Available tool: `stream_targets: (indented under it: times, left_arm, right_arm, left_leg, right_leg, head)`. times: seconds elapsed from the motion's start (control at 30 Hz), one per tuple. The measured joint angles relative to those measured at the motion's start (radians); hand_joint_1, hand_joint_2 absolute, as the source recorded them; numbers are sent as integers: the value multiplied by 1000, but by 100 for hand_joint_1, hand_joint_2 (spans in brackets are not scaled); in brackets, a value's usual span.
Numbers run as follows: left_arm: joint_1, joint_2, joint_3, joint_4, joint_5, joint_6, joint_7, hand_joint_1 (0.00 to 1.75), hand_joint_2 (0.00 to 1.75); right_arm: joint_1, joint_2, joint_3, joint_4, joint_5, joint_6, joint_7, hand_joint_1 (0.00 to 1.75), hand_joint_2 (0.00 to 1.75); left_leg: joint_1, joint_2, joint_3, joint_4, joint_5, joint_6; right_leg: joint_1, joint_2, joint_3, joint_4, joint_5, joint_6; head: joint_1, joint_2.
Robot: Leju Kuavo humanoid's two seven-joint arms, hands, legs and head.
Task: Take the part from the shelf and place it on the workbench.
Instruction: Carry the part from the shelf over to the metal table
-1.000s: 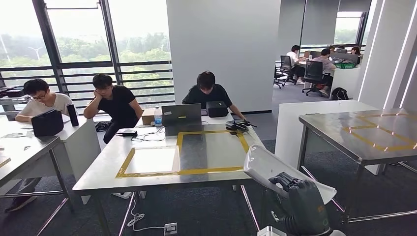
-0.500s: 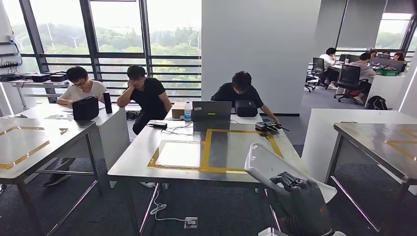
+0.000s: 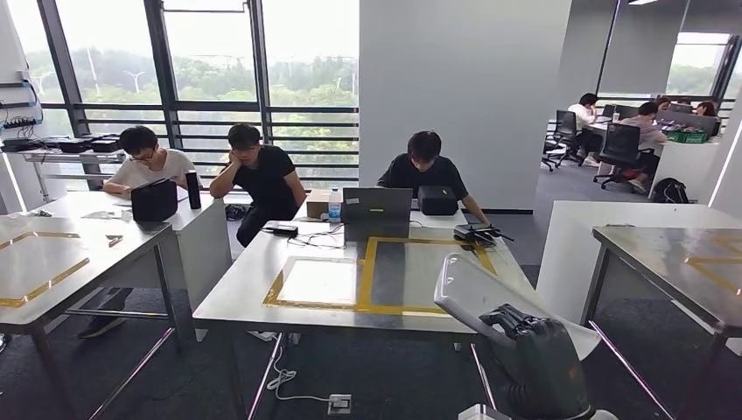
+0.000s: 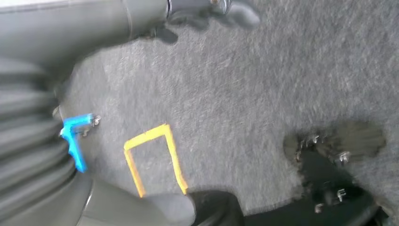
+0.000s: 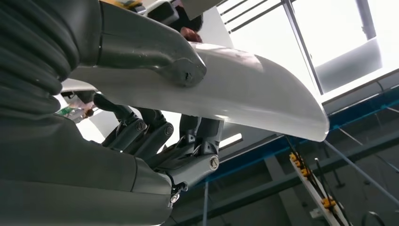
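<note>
before the workbench [image 3: 254, 302], right hand [image 3: 525, 337] fingers clamp the white part [image 3: 477, 293]; no writing readable.

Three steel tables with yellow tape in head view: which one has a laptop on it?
The middle table, straight ahead. A laptop stands at its far edge behind the taped frame. The left table and right table show tape but no laptop.

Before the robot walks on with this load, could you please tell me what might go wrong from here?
The right hand holds the long white curved plastic part near one end, so the overhanging end could tip or slip. That end points toward the steel workbench with the yellow tape frame and could strike its edge. A laptop and cables crowd the far side.
</note>
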Motion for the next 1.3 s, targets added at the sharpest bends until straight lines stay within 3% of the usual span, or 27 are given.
stream_targets:
  times: [0.07,0.1,0.13,0.17,0.2,0.23,0.27,0.3,0.43,0.5,0.57,0.6,0.63,0.67,0.73,0.77,0.83,0.97,1.03,1.1,1.13,1.17,1.23,1.3]
  left_arm:
    - [-4,0,0,0,-1,0,-1,0,175]
    - [-3,0,0,0,-1,0,-1,0,175]
    - [-2,0,0,0,-2,0,-1,0,175]
    - [0,-1,0,0,-2,0,-1,0,175]
    - [1,-1,1,0,-2,0,-1,0,175]
    - [1,0,1,0,-3,0,-1,0,175]
    - [0,1,1,0,-4,0,-1,0,175]
    - [0,2,1,0,-5,0,-1,0,175]
    - [2,1,1,0,-8,0,-1,0,175]
    - [1,1,1,0,-12,0,-1,0,175]
    - [1,0,1,0,-16,0,-1,0,175]
    - [1,0,1,0,-17,0,-1,0,175]
    - [2,0,1,0,-17,0,-1,0,175]
    - [3,0,1,0,-18,0,-1,0,175]
    - [2,1,1,0,-18,0,-2,0,175]
    - [2,1,1,0,-18,0,-2,0,175]
    - [1,1,1,0,-19,0,-4,0,175]
    - [2,1,1,0,-19,0,-6,0,175]
    - [2,1,1,-1,-19,0,-9,0,175]
    - [3,1,1,0,-19,0,-10,0,175]
    - [4,1,1,0,-19,0,-10,0,175]
    - [5,0,1,0,-19,0,-10,0,175]
    - [6,-1,1,0,-19,0,-10,0,175]
    - [5,-1,1,0,-19,0,-10,0,175]
  right_arm:
    - [7,0,0,4,0,1,1,175,175]
    - [14,0,0,6,0,2,1,175,175]
    - [19,0,0,8,0,2,1,175,175]
    - [22,0,0,10,1,2,2,175,175]
    - [23,0,0,10,2,2,3,175,175]
    - [23,0,0,11,4,2,6,175,175]
    - [24,0,0,11,6,2,8,175,175]
    - [26,0,0,11,7,1,12,175,175]
    - [31,1,-1,9,12,2,16,175,175]
    - [29,3,-1,7,17,3,17,175,175]
    - [30,6,-1,6,22,6,19,175,175]
    - [31,7,-1,6,23,8,20,175,175]
    - [31,8,-1,6,24,10,20,175,175]
    - [31,9,-1,6,24,12,20,175,175]
    - [27,10,-1,7,25,13,20,175,175]
    - [24,11,-1,7,25,14,20,175,175]
    - [19,12,-1,7,24,16,18,175,175]
    - [15,12,-3,7,19,18,10,175,175]
    - [15,12,-7,9,17,16,5,175,175]
    - [21,12,-9,12,15,14,0,175,175]
    - [25,12,-10,15,14,14,-1,175,175]
    - [27,12,-10,17,14,14,-1,175,175]
    - [27,12,-13,18,13,13,-2,175,175]
    - [25,12,-16,18,12,13,-2,175,175]
  left_leg:
    - [2,-8,-2,-2,5,0]
    - [3,-14,-4,0,5,-3]
    - [5,-21,-6,3,4,-8]
    - [9,-26,-7,9,1,-14]
    - [13,-31,-10,18,-3,-23]
    - [17,-35,-16,30,-9,-33]
    - [19,-39,-22,44,-17,-45]
    - [19,-42,-28,54,-22,-55]
    - [25,-44,-36,65,-30,-81]
    - [25,-39,-70,137,-68,-85]
    - [22,-36,-139,273,-126,-83]
    - [20,-36,-169,326,-140,-81]
    - [18,-36,-184,346,-136,-77]
    - [15,-36,-179,327,-112,-72]
    - [8,-36,-123,202,-42,-56]
    - [4,-35,-92,139,-20,-50]
    - [-3,-34,-62,78,-14,-42]
    - [0,-38,-47,62,-21,-24]
    - [1,-38,-37,57,-26,-14]
    - [-2,-38,-32,59,-33,-9]
    - [-3,-38,-29,60,-37,-8]
    - [-4,-39,-25,61,-41,-8]
    - [-5,-40,-15,64,-52,-11]
    - [-7,-41,-9,67,-62,-19]
  right_leg:
    - [-4,34,-69,134,-58,2]
    - [-9,38,-96,180,-68,5]
    - [-15,39,-109,194,-60,9]
    - [-21,39,-101,165,-33,13]
    - [-28,39,-75,103,5,20]
    - [-32,42,-48,41,30,26]
    - [-34,46,-27,-6,46,26]
    - [-34,49,-17,-31,50,23]
    - [-27,51,-19,-27,44,-16]
    - [-26,49,-14,-28,43,-30]
    - [-21,47,-13,-28,39,-38]
    - [-17,46,-12,-28,38,-40]
    - [-14,46,-10,-28,36,-42]
    - [-12,46,-7,-28,33,-43]
    - [-9,46,2,-28,26,-42]
    - [-6,47,4,-27,22,-39]
    - [-4,47,4,-29,18,-29]
    - [-6,46,2,-15,0,-6]
    - [-6,46,-47,80,-40,0]
    - [-6,46,-128,205,-76,3]
    - [-6,46,-155,235,-72,3]
    - [-6,46,-163,227,-48,2]
    - [-5,46,-122,110,35,-5]
    - [1,46,-72,-4,80,-15]
  head:
    - [1,0]
    - [2,0]
    - [2,0]
    - [2,0]
    - [2,0]
    - [2,0]
    - [2,0]
    - [2,0]
    - [-2,0]
    - [-3,0]
    - [-4,0]
    - [-4,0]
    - [-4,0]
    - [-4,0]
    - [-5,0]
    - [-5,0]
    - [-5,0]
    - [-3,0]
    - [-2,0]
    - [-1,0]
    - [0,0]
    - [0,0]
    - [1,0]
    - [1,0]
